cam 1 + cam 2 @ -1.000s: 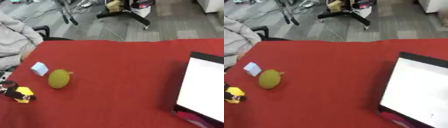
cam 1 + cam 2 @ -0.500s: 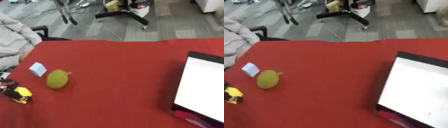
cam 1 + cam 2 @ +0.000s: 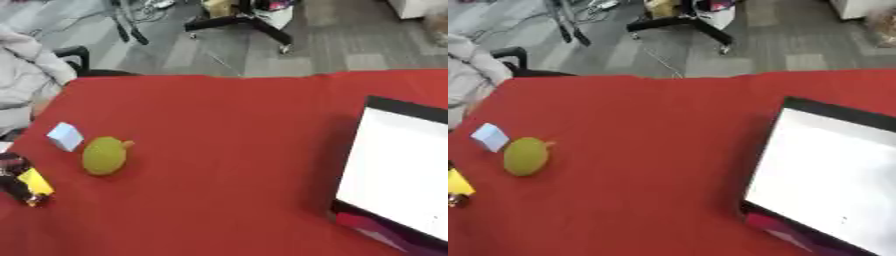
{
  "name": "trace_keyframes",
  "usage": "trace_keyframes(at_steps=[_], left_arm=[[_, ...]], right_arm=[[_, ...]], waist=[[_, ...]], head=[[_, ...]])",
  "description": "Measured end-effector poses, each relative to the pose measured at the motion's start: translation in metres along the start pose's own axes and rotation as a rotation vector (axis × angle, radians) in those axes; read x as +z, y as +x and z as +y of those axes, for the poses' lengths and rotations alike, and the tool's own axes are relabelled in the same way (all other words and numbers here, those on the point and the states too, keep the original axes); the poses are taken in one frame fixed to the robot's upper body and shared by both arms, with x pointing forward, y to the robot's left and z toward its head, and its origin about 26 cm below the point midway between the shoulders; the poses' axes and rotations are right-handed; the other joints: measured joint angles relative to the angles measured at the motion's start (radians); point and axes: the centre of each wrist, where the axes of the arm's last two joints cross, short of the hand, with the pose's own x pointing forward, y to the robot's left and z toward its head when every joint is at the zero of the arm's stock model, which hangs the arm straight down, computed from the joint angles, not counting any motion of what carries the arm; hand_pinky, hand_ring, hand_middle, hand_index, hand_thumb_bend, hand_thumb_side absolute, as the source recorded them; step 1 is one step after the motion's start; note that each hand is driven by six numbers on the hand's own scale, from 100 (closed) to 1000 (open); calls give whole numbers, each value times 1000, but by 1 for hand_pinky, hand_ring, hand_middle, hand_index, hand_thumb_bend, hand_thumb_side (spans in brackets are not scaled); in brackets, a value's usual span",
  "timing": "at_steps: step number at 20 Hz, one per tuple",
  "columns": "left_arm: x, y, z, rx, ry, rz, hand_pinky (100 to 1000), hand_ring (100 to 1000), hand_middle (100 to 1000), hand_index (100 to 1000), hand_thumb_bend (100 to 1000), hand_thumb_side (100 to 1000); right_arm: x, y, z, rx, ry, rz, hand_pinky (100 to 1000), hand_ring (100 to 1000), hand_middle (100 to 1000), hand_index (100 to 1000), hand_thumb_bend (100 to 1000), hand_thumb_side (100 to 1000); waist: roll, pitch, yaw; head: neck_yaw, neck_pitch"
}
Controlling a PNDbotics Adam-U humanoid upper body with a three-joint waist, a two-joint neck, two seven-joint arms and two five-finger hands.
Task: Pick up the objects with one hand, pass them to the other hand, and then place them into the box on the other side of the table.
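On the red table [image 3: 219, 150] a yellow-green round fruit with a short stem [image 3: 105, 155] lies at the left. A small pale blue block [image 3: 66, 136] sits just behind it to the left. My black left gripper is at a yellow object [image 3: 28, 184] at the left edge, nearer the front. The box [image 3: 404, 172] stands at the right edge, with a dark rim and a white inside. My right hand does not show in either view.
Beyond the table's far edge is grey floor with an office chair base [image 3: 241, 22] and cables. A person in a light garment [image 3: 26, 82] sits at the far left, touching nothing. Something pink [image 3: 372, 227] shows below the box's near corner.
The whole picture has shifted slightly, so the camera has moved. The objects on the table have not moved among themselves.
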Motion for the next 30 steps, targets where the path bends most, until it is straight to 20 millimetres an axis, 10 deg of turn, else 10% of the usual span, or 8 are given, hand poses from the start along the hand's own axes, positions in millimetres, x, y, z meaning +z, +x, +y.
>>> trace_keyframes(at_steps=[17, 30], left_arm=[[48, 36, 39, 54, 92, -335, 877, 856, 778, 592, 161, 160], [95, 114, 36, 64, 152, -696, 861, 837, 757, 617, 100, 264]], right_arm=[[-15, 8, 2, -20, 33, -79, 1000, 1000, 1000, 1000, 213, 404], [-89, 30, 18, 62, 261, -234, 1000, 990, 1000, 1000, 284, 351]], waist=[[-1, -12, 8], [-28, -20, 10]], head=[[-31, 15], [-54, -2]])
